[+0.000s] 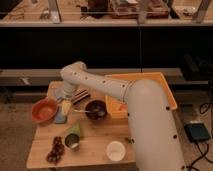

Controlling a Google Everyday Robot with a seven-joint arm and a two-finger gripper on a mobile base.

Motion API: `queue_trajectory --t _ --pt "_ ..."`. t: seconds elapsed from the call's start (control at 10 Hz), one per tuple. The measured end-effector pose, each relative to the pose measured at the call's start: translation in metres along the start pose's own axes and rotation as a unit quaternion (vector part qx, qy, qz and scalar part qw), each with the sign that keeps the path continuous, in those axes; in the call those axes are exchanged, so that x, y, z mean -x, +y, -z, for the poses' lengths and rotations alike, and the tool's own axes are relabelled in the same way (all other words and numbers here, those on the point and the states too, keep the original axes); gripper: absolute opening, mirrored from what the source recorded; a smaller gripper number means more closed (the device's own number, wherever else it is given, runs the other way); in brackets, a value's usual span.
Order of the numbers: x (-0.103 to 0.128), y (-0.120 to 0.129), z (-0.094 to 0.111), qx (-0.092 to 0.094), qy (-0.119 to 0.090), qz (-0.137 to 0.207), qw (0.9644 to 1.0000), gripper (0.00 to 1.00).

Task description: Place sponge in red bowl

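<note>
The red bowl [44,110] sits at the left edge of the wooden table [95,142], orange-red with a lighter inside. The sponge [60,118], a small flat blue-grey pad, lies on the table just right of that bowl. My gripper [67,106] hangs from the white arm [85,80] directly over the sponge's upper end, open, with its fingertips well above the pad. Nothing is held between them. The sponge's top edge is partly covered by the gripper.
A dark bowl [96,109] with a utensil stands right of the gripper. An orange bin [150,85] fills the table's right side. A blue-grey cloth [58,93] and a striped packet [81,96] lie behind. In front are a green cup [73,138], dark grapes [54,150] and a white cup [116,150].
</note>
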Motion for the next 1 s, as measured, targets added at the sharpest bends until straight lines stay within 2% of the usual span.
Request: queue_trajectory --t 0.5,0.7,0.8,1.0 --pt "0.0 0.0 0.0 0.002 -0.004 0.005 1.0 0.8" --pt "0.004 0.01 -0.018 0.02 -0.009 0.0 0.9998 0.8" --pt "0.009 0.019 -0.035 0.027 -0.007 -0.01 0.9996 0.8" --pt "0.009 0.026 -0.051 0.034 -0.003 -0.023 0.9991 0.8"
